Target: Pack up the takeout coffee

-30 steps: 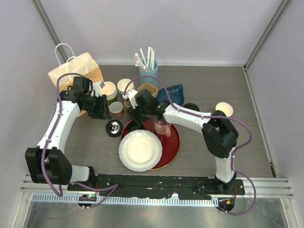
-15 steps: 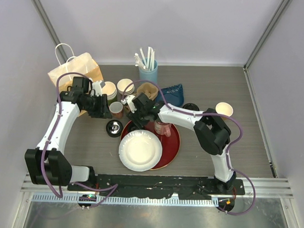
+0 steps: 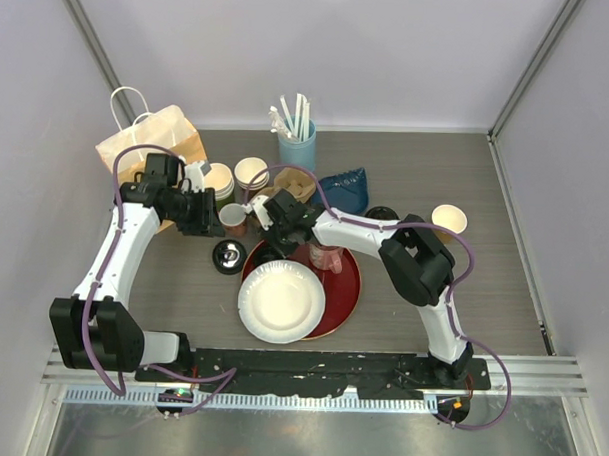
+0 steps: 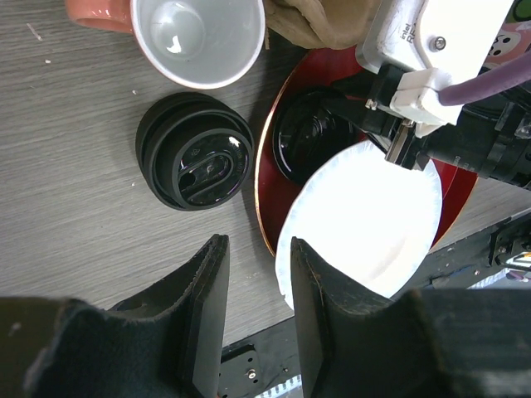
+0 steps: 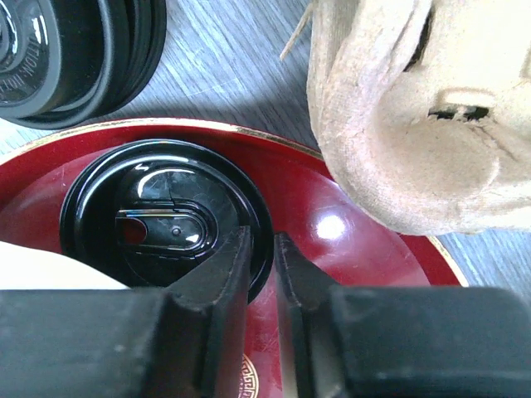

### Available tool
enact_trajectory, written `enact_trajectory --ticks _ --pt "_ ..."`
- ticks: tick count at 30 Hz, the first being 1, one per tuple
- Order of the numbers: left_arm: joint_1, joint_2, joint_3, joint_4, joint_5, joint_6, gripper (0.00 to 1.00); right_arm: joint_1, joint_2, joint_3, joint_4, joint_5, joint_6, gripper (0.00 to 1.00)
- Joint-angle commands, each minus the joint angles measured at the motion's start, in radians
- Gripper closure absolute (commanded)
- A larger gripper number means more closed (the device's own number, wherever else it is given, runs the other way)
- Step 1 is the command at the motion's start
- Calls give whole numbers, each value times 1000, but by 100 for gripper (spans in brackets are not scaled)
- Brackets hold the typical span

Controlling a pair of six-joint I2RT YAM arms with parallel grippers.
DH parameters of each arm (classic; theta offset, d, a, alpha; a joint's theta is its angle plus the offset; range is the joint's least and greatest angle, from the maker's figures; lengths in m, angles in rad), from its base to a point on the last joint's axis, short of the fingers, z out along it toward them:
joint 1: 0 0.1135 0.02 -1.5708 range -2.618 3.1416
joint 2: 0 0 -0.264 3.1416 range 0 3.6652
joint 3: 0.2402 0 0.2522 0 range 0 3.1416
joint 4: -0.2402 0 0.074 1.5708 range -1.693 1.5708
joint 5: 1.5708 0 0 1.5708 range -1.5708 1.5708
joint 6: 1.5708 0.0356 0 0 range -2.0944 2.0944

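Note:
A loose black lid lies on the red plate [image 5: 365, 249]. My right gripper [image 5: 261, 247] is down on it, jaws drawn in on the right rim of the lid. In the top view the right gripper [image 3: 273, 237] partly hides that lid. A stack of black lids lies on the table left of the plate. My left gripper [image 3: 203, 222] [image 4: 257, 249] hangs open over the table just beyond it, nothing between its fingers.
A white paper plate [image 3: 280, 300] overlaps the red plate [image 3: 348, 280]. A brown paper bag [image 3: 152, 143] stands at the back left. Lidless cups [image 3: 250, 172], a blue straw holder [image 3: 297, 143], a pulp cup carrier [image 5: 415, 108] and a pink mug [image 3: 326, 254] crowd round the grippers.
My right gripper has come down over the plate and its jaws have narrowed onto the lid's rim. The left arm has stayed put.

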Motion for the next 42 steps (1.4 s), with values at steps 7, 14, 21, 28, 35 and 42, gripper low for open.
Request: enact_trajectory --ticks 7,14,21,28,35,42 --pt "0 -22 25 29 33 21 61 7 -76 39 13 9 -31 92" --pt "0 -14 66 16 109 54 61 18 -182 31 68 57 -49 97" --pt "-2 15 105 7 177 85 53 18 -242 31 88 66 -74 99" --pt "-29 32 203 4 260 100 40 18 -345 10 162 130 -59 99" --pt "-110 23 230 44 257 99 31 18 -417 -2 203 144 -45 99" --pt "-132 49 266 56 226 57 34 21 -509 -78 265 103 -30 99"
